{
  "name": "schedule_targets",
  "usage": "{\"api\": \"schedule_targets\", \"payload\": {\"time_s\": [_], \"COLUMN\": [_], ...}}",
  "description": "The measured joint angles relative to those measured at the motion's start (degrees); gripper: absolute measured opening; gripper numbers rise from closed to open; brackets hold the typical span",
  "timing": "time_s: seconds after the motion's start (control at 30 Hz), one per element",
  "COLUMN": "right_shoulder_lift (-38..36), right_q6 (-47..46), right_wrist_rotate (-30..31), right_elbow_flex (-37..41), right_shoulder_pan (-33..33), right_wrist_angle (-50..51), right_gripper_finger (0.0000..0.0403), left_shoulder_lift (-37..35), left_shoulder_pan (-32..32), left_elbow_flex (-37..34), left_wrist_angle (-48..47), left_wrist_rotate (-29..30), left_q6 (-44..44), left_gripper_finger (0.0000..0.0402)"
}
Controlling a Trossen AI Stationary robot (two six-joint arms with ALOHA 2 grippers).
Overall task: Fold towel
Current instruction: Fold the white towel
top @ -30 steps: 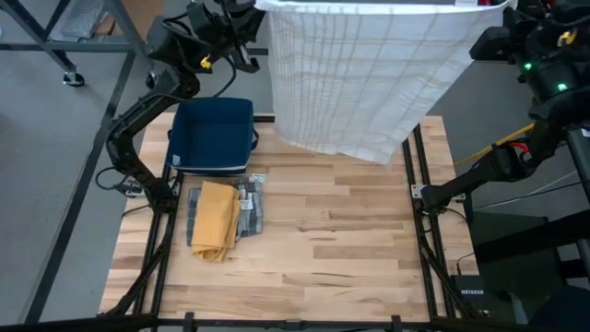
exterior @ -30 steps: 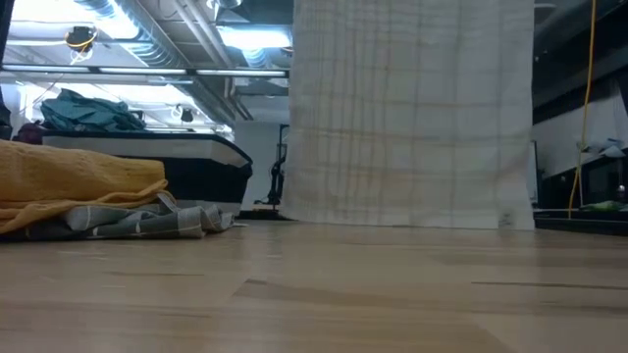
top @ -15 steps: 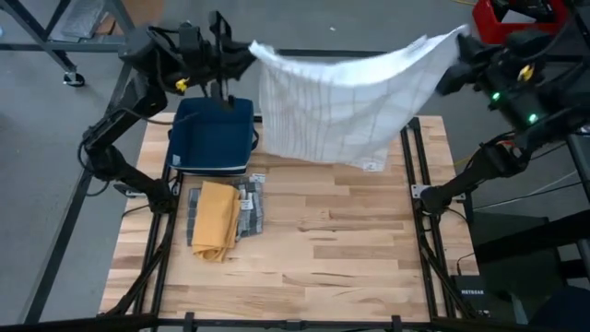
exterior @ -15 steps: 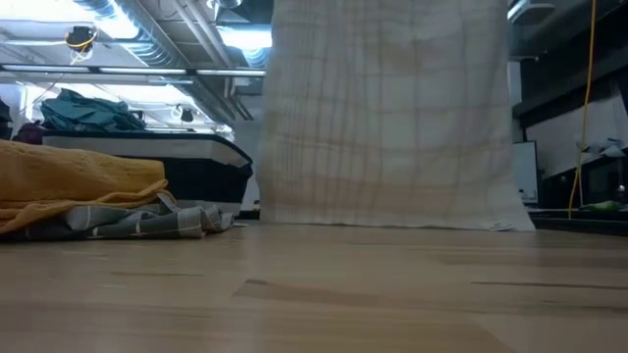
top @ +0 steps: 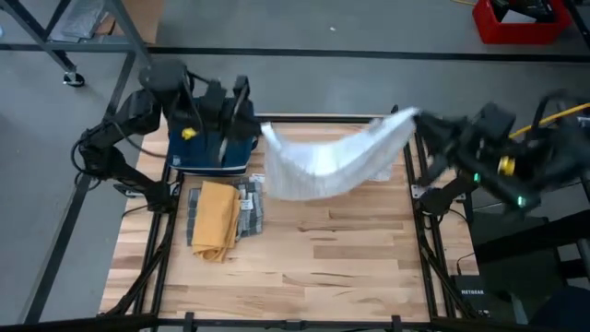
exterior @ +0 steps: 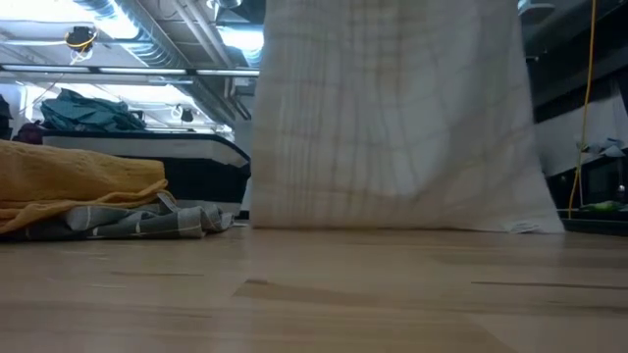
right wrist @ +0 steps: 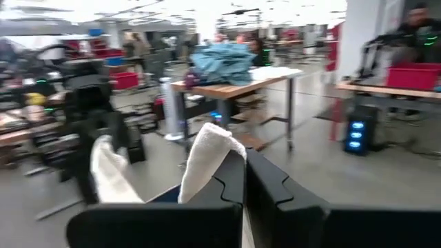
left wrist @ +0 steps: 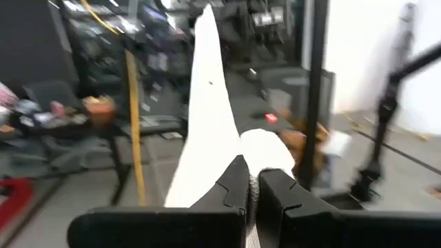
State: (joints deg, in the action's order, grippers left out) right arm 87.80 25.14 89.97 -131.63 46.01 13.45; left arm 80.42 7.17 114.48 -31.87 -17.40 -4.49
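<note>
A white towel (top: pixel 327 164) with a faint grid hangs spread between my two grippers over the far half of the table. Its top edge sags between them. In the low view the towel (exterior: pixel 392 118) hangs like a curtain, and its lower edge (exterior: pixel 392 227) is at the tabletop. My left gripper (top: pixel 260 129) is shut on the towel's left top corner. My right gripper (top: pixel 417 117) is shut on the right top corner. My left gripper pinches the towel's top corner (left wrist: pixel 252 184) between its two fingers (left wrist: pixel 233 186), and the cloth runs away from them in a narrow band toward the other arm. My right gripper pinches the opposite top corner (right wrist: pixel 210 148) between its fingers (right wrist: pixel 265 187). The cloth bunches there and hangs slack below.
A dark blue bin (top: pixel 212 136) sits at the far left of the table, under the left arm. Near it, a folded yellow towel (top: pixel 216 218) lies on a grey checked cloth (top: pixel 251 210). The near half of the wooden table (top: pixel 332 267) is bare except at the left, where the yellow towel and grey cloth reach into it.
Both grippers have moved well toward the table's near edge and come down a little, still high above the table and still shut on the corners. The towel went from hanging flat and taut along its top edge to sagging between them, with its lower edge down at the tabletop.
</note>
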Motion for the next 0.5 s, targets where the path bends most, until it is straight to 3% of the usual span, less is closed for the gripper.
{"api": "schedule_targets", "payload": {"time_s": [0.3, 0.5], "right_shoulder_lift": [8.8, 14.3], "right_q6": [-9.8, -17.3], "right_wrist_rotate": [0.0, 0.0], "right_elbow_flex": [0.0, 0.0], "right_shoulder_pan": [7.8, 10.3], "right_wrist_angle": [0.2, 1.5], "right_gripper_finger": [0.0002, 0.0002], "left_shoulder_lift": [-0.2, 0.2], "left_shoulder_pan": [-11.2, -18.9], "left_elbow_flex": [0.0, 0.0], "left_wrist_angle": [-13.2, -21.1], "left_wrist_rotate": [0.5, 7.8], "left_q6": [0.0, 0.1], "left_gripper_finger": [0.0000, 0.0000]}}
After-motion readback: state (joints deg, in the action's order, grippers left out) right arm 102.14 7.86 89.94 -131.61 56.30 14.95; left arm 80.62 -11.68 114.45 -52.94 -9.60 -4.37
